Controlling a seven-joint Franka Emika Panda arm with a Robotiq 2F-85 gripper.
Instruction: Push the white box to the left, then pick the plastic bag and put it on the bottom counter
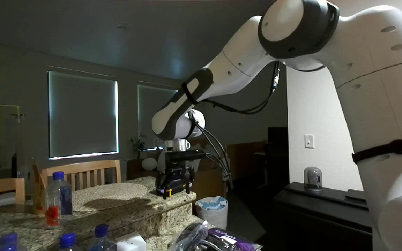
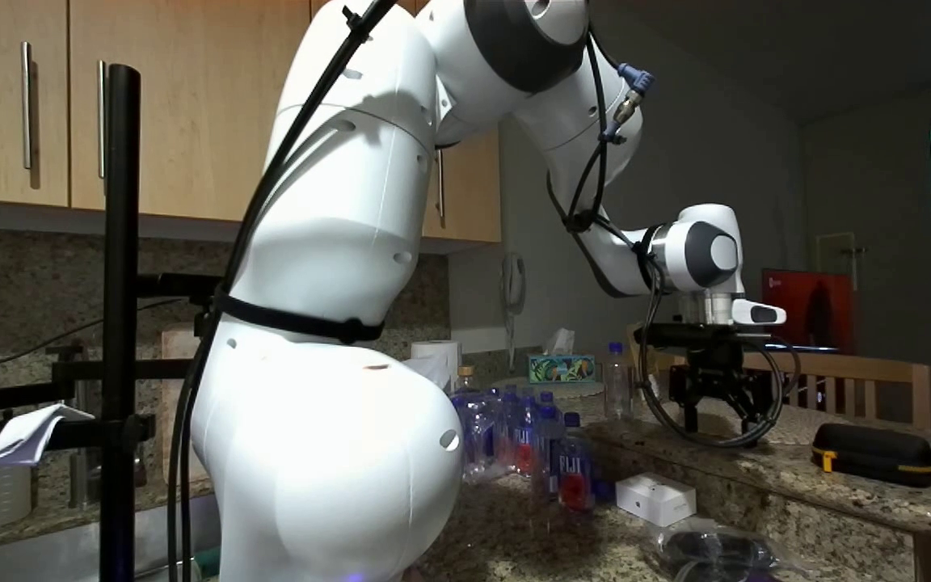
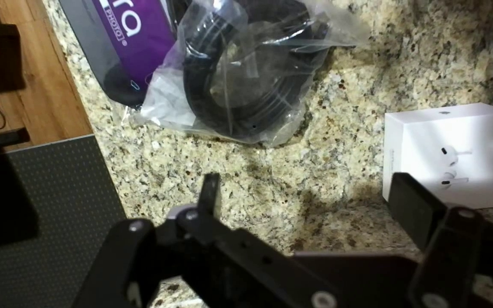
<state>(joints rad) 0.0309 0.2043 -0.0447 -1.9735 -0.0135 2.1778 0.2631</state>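
Note:
The white box (image 3: 456,158), a small carton printed with earbuds, stands on the bottom counter (image 2: 498,525). It shows in both exterior views (image 1: 131,242) (image 2: 655,497), close to the riser of the upper tier. The clear plastic bag (image 3: 255,85) holds a coiled black cable and lies on the same counter, apart from the box. Exterior views show the bag partly, cut by the frame edge (image 1: 190,240) (image 2: 716,558). My gripper (image 3: 306,188) is open and empty. In both exterior views it hangs over the upper tier (image 1: 176,191) (image 2: 720,428), higher than box and bag.
A purple and grey package (image 3: 139,25) touches the bag. Several water bottles (image 2: 550,453) crowd near the white box. The upper tier holds a black case with a yellow zip pull (image 2: 874,454), a bottle (image 1: 59,195), a round mat (image 1: 106,195) and a tissue box (image 2: 562,368).

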